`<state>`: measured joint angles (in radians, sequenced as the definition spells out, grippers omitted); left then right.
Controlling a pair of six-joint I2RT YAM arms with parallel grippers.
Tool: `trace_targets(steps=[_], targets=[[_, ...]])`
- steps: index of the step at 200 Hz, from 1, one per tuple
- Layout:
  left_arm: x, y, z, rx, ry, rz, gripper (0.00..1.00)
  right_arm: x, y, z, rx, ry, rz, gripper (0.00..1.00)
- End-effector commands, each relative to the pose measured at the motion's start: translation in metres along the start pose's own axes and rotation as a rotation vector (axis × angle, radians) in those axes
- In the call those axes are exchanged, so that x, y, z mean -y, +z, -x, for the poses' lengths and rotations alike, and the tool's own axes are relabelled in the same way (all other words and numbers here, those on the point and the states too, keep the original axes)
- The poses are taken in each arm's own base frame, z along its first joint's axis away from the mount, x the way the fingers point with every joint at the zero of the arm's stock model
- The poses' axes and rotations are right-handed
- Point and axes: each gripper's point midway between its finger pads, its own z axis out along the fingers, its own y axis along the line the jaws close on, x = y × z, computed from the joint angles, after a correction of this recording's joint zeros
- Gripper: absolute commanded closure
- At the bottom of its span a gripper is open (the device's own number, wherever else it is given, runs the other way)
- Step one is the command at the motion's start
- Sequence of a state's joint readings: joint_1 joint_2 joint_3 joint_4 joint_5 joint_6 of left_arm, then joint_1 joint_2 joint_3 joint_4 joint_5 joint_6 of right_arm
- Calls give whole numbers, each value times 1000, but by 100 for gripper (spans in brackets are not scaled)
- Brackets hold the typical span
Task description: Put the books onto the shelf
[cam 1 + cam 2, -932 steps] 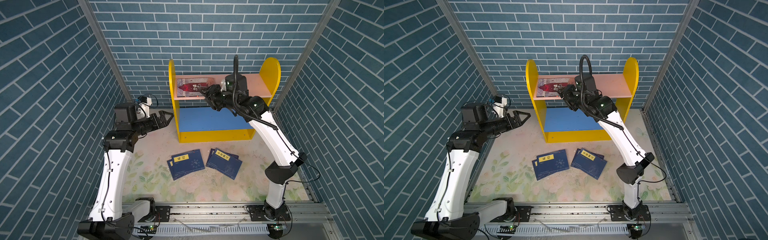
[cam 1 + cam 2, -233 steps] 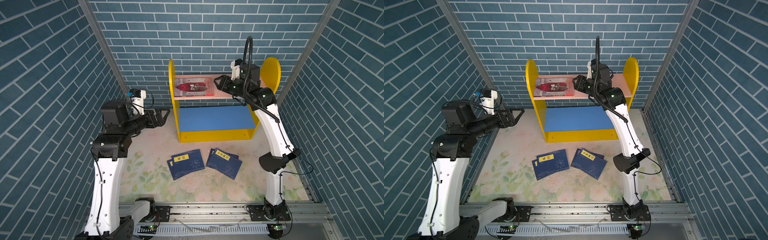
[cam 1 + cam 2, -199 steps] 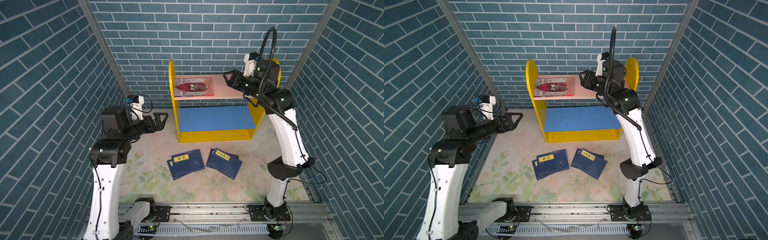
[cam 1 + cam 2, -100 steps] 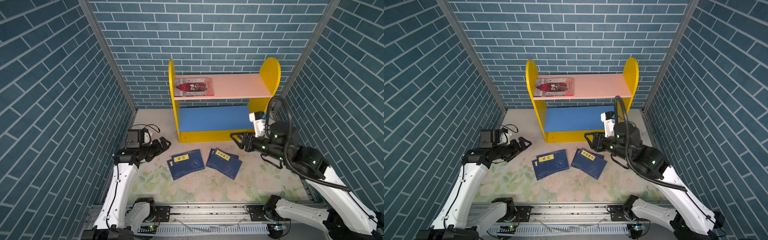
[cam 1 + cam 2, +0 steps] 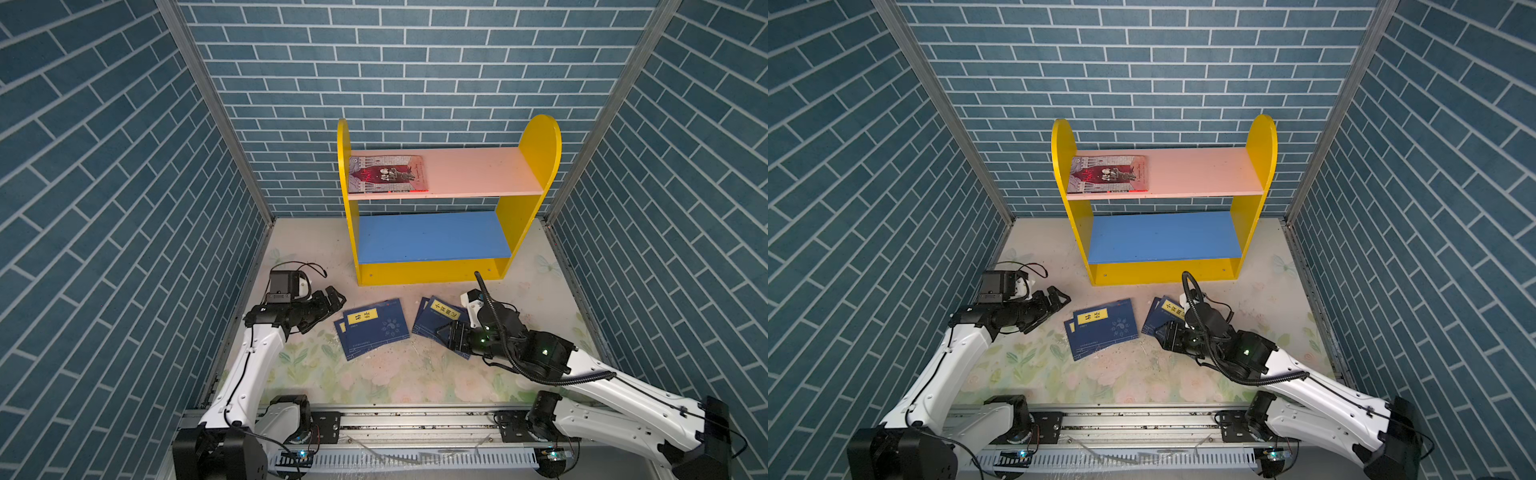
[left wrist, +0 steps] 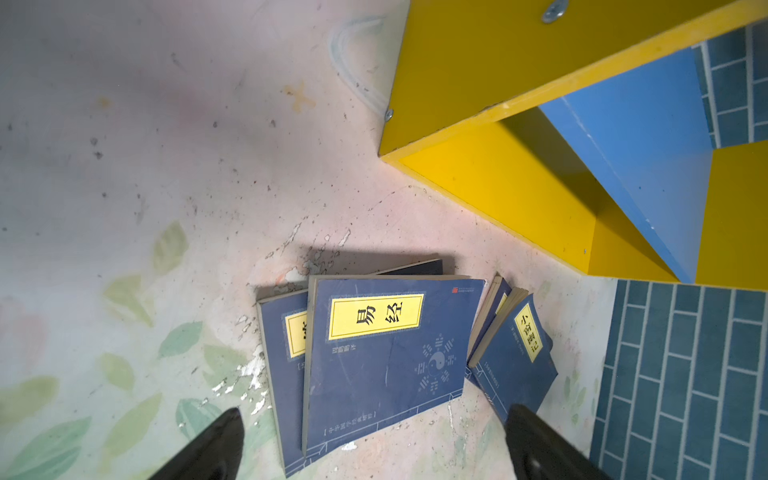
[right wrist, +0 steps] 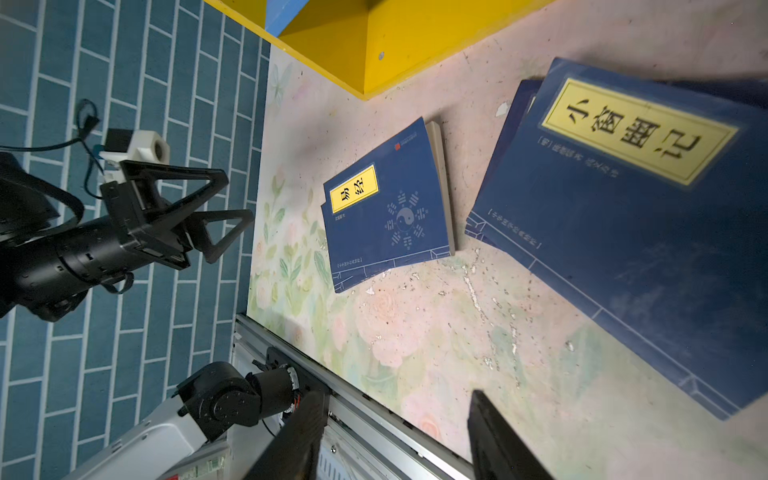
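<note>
Where the books lie: four navy books sit on the worktop (image 5: 395, 382) in front of the shelf (image 5: 538, 166), as a left pair (image 5: 376, 328) and a right pair (image 5: 436, 318), each overlapped. The grey-and-red book (image 5: 388, 174) lies flat on the pink upper board (image 5: 469, 172).
Left tool (image 5: 334, 296): wide apart, empty, low beside the left pair, not touching.
Right tool (image 5: 444, 333): partly apart, nothing between its fingers, well above the right pair. It does not touch the books.
Handling, we judge: thin, light softcovers, floppy, with smooth covers that may slide on each other.
Where to take hold: we would pinch the top book's overhanging edge, near the spine.
</note>
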<state>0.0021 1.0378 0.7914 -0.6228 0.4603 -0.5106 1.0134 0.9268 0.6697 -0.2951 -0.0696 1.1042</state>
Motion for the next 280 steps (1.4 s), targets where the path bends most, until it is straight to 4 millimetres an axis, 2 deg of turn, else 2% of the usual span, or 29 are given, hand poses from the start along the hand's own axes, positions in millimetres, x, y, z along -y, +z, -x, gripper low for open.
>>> trace_targets(steps=[1,18,52,83,99,129,163,202,219,235,238,252,280], targets=[[4,-9,17,66,151,30,0,-10,18,-2,11,93,58,42],[-2,-6,19,84,143,55,0,-2,35,-11,1,137,50,42],[-23,2,16,77,103,145,0,-2,64,-31,-31,158,59,42],[-16,5,16,76,117,97,0,1,83,-41,-31,176,52,41],[-4,6,19,83,164,46,0,5,89,-41,-5,204,53,42],[-2,3,20,84,170,43,0,7,98,-42,-5,214,44,42],[7,10,-2,-4,217,-11,0,6,107,-46,-21,211,42,42],[-4,17,-20,-57,150,-4,0,10,113,-46,0,249,63,42],[-7,21,-24,-63,129,-8,0,13,118,-45,4,259,60,42],[0,23,-22,-54,130,-44,0,15,123,-45,14,271,60,43],[-3,26,-28,-72,123,-44,0,15,125,-45,18,272,61,43],[1,29,-34,-86,132,-66,0,19,129,-45,27,285,63,43],[4,28,-36,-79,141,-83,0,22,138,-46,29,306,79,44]])
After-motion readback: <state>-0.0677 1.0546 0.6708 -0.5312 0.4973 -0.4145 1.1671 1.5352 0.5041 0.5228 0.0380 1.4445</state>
